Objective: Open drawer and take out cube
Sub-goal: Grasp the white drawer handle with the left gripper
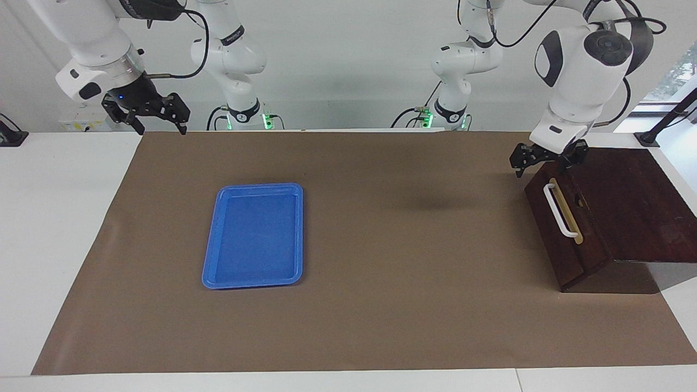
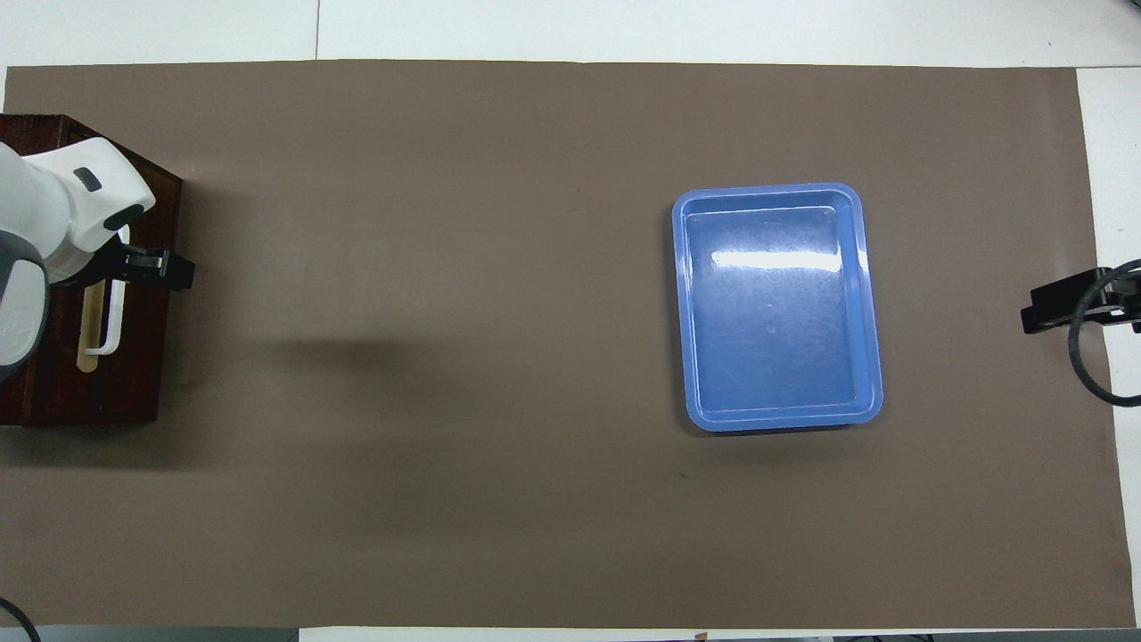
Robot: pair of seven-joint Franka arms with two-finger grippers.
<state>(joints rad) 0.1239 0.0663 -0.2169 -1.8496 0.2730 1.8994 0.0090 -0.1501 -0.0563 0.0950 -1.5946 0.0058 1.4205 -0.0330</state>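
The dark brown box (image 1: pixel 621 207) stands at the left arm's end of the table. Its drawer (image 1: pixel 555 228) is shut, with the white bar handle (image 1: pixel 560 211) on its front. In the overhead view the drawer (image 2: pixel 134 374) shows the handle (image 2: pixel 113 312) partly under my left wrist. My left gripper (image 1: pixel 544 162) hangs open just over the box's front top edge, at the handle's end farther from the robots, holding nothing. From above, the left gripper (image 2: pixel 147 266) covers that end. My right gripper (image 1: pixel 160 124) waits open at the right arm's end, also seen as the right gripper (image 2: pixel 1061 308). The cube is hidden.
A flat blue tray (image 1: pixel 253 234) lies empty on the brown mat (image 1: pixel 392 283), toward the right arm's end; in the overhead view the tray (image 2: pixel 780 308) sits mid-depth. White table (image 1: pixel 60 228) borders the mat.
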